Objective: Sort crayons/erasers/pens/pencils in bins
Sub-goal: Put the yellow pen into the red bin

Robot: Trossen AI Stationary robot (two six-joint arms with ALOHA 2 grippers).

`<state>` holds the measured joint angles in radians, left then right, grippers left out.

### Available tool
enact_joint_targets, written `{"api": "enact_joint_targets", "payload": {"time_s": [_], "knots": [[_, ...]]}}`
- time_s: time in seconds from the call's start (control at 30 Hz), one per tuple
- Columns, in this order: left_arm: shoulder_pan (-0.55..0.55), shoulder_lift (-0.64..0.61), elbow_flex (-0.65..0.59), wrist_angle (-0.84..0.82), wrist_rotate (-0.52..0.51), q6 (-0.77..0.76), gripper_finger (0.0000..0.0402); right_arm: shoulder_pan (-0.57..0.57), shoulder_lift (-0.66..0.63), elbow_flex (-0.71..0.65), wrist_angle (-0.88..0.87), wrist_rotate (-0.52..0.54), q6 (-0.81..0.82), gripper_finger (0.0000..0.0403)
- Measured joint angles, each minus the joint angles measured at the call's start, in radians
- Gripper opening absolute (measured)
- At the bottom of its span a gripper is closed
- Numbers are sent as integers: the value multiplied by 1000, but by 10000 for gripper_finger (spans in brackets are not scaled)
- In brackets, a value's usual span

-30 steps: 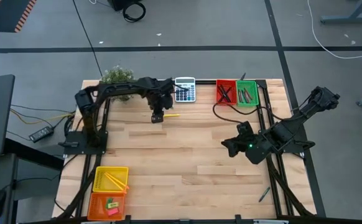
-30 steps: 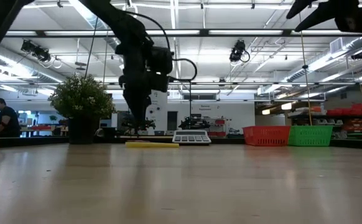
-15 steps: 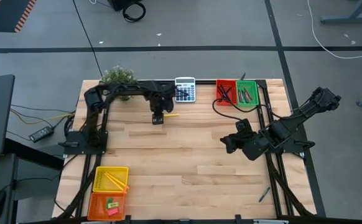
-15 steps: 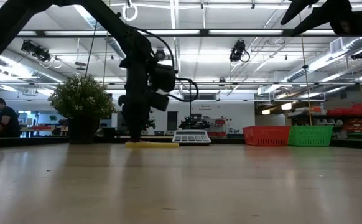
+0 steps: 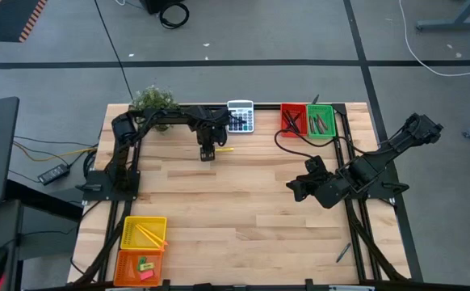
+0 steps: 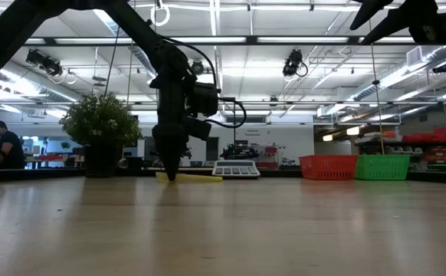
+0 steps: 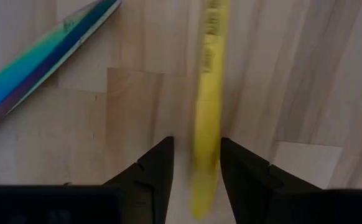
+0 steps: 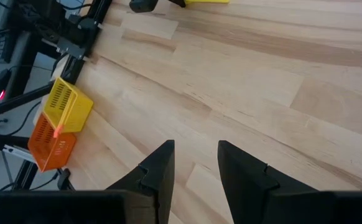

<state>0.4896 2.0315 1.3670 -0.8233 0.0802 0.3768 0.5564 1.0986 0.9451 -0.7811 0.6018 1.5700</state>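
Here the left claw (image 7: pixel 195 168), part open, straddles the yellow pen (image 7: pixel 207 106), lengthwise between its fingers.

Both arms are dark, nearly black all over, built from slim jointed links. The left pincer (image 5: pixel 207 154) ends in two blunt, angular black fingers (image 7: pixel 153 171), matte and flat-faced. A black cable loops out beside the left wrist. On the right arm, the pincer's fingers (image 8: pixel 159 168) match the left's.
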Motion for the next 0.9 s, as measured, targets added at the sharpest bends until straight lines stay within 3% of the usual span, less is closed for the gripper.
{"api": "enact_joint_targets", "payload": {"time_s": [0.4, 0.9], "knots": [[-21, 25, 4, -4, -9, -30, 136, 0, 0, 0, -1, 0, -3, 129], [-25, -26, -2, -9, 17, -78, 61, 0, 0, 0, 2, -1, -8, 129]]}}
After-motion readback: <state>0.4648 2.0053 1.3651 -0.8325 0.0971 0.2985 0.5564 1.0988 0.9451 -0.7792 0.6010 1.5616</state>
